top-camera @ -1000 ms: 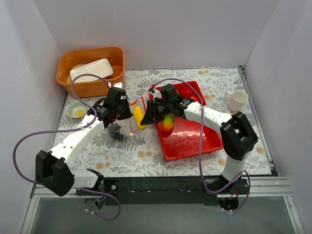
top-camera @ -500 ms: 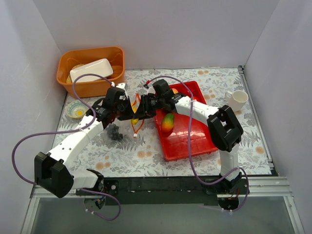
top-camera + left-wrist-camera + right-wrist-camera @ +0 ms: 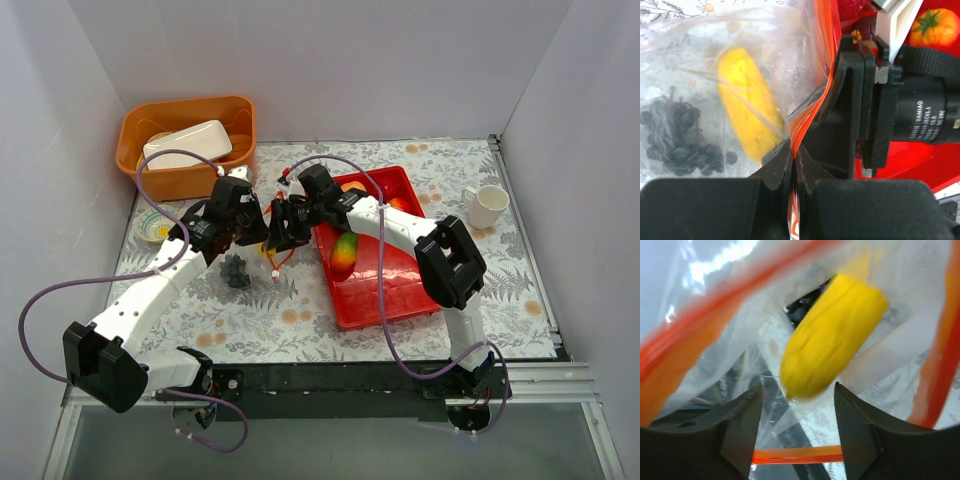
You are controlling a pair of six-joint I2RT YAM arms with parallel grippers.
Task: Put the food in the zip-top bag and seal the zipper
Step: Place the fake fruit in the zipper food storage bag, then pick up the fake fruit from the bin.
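Observation:
My left gripper (image 3: pixel 792 150) is shut on the orange-red zipper (image 3: pixel 812 105) of the clear zip-top bag (image 3: pixel 270 258) and holds its mouth up. My right gripper (image 3: pixel 797 405) is open and reaches into the bag's mouth (image 3: pixel 280 228). The yellow oblong piece (image 3: pixel 832 335) lies inside the bag just beyond my fingertips (image 3: pixel 737 425), free of them. The dark grape bunch (image 3: pixel 675 135) shows through the plastic. I cannot tell if it is inside or under the bag. The green-orange mango (image 3: pixel 343 253), a peach-orange ball (image 3: pixel 352 187) and a red ball (image 3: pixel 398 204) lie in the red tray (image 3: pixel 400 290).
An orange basin (image 3: pixel 190 145) holding a white dish stands at the back left. A small patterned bowl (image 3: pixel 155 225) sits left of my left arm. A white mug (image 3: pixel 487 205) stands at the right edge. White walls close in three sides.
My right gripper has moved a little further left into the bag's mouth. The yellow piece now sits deeper in the bag. The mango has stayed in the tray.

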